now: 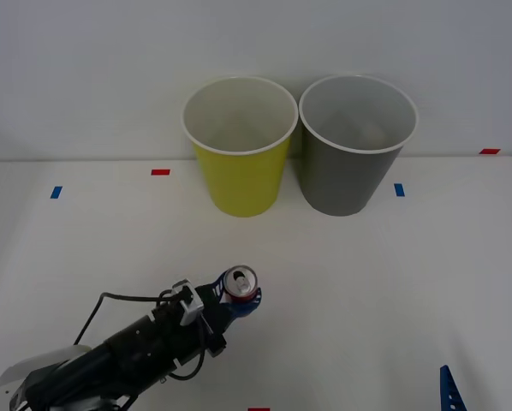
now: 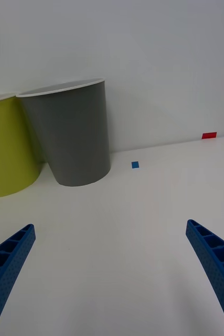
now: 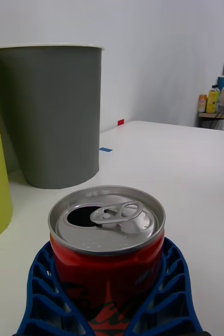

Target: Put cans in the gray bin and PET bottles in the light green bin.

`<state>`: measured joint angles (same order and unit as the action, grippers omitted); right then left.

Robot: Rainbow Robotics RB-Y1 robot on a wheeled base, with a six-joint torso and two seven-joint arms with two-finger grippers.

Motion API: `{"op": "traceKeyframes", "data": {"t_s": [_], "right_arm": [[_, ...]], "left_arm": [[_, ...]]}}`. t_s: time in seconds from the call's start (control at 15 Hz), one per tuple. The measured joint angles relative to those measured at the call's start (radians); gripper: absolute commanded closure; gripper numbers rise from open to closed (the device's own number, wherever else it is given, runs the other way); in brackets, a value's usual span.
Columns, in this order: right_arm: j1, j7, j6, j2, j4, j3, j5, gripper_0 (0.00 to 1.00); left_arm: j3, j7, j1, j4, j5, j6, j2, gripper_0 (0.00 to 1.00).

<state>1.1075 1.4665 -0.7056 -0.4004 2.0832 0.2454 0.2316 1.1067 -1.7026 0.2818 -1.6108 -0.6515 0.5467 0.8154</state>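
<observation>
There, on the near left part of the white table point(image 1: 393, 282), the left gripper point(image 1: 237, 301) had its blue fingers point(image 3: 169, 283) clamped around the red can point(image 1: 240, 283), which stood upright with its opened top showing. The right gripper point(image 2: 112, 273) hung with its fingers spread wide apart at the table's near right. Farther back, the light green bin point(image 1: 241, 145) and gray bin point(image 1: 355, 144) stood side by side against the wall.
</observation>
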Motion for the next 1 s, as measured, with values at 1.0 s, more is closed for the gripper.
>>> {"op": "traceKeyframes", "data": {"t_s": [1.0], "right_arm": [[0.0,0.0,0.0,0.0,0.0,0.0,0.0,0.0]], "left_arm": [[-0.684,-0.011,-0.267,-0.807,0.016,-1.096,0.022,1.0]]}}
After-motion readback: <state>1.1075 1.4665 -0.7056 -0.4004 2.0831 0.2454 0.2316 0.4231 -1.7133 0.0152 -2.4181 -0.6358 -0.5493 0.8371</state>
